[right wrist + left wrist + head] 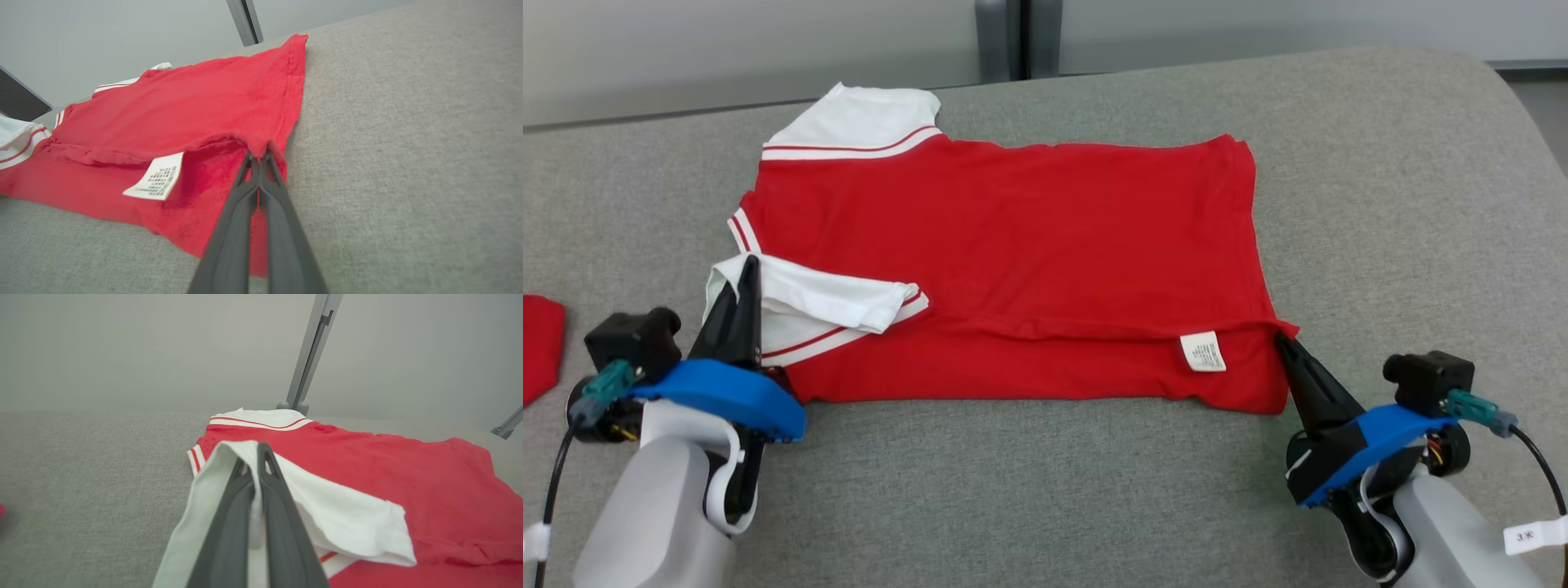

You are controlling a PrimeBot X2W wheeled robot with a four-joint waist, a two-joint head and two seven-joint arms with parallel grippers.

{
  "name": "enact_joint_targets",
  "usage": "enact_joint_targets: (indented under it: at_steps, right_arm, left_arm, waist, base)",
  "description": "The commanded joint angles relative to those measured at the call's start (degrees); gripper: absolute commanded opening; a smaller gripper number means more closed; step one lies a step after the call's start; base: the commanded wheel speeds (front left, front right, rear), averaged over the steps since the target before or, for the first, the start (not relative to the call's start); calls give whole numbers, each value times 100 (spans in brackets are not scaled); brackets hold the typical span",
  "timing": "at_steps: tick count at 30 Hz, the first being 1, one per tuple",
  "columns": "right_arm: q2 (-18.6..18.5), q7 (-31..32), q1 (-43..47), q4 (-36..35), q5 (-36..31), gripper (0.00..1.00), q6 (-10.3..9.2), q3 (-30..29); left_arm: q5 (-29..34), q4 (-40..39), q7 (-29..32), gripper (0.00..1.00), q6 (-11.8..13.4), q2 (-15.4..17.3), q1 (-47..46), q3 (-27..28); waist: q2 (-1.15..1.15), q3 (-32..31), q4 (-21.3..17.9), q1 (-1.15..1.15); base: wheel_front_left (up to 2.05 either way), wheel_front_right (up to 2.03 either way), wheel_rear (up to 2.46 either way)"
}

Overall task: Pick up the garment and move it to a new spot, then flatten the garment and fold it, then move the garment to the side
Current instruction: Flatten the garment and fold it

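The left gripper (255, 451), with two long dark fingers, is closed on the white sleeve (347, 514) of the red cloth shirt (388, 469), which lies on the grey woven fabric surface (81, 477). A grey metal post (310, 355) stands behind.

My forearms (654, 506) are pale grey, each capped by a blue bracket (727, 392). Above it rise long, dark, tapered fingers (737, 314); beside it, a black camera block (633, 339) with teal plug (605, 384) and black cable (551, 498). Below my right bracket, a white tag (1534, 536).
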Motion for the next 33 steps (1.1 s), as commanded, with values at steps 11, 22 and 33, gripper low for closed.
enact_joint_targets:
  at_steps: [11,22,33]
  right_arm:
    - [-39,-424,-291,672,130,100,1,384]
    - [5,-533,215,838,23,100,1,168]
    - [250,-530,-141,1307,-104,100,1,310]
  left_arm:
    - [-96,1202,-373,100,-51,113,-655,-576]
    - [-32,1053,-454,100,24,186,372,-341]
    - [-242,1786,-455,100,-30,-22,174,-439]
  waist:
    - [-2,-18,49,-1]
    - [-2,-239,177,-1]
    - [-2,-135,178,-1]
  base:
    - [0,0,0]
    - [0,0,0]
    - [0,0,0]
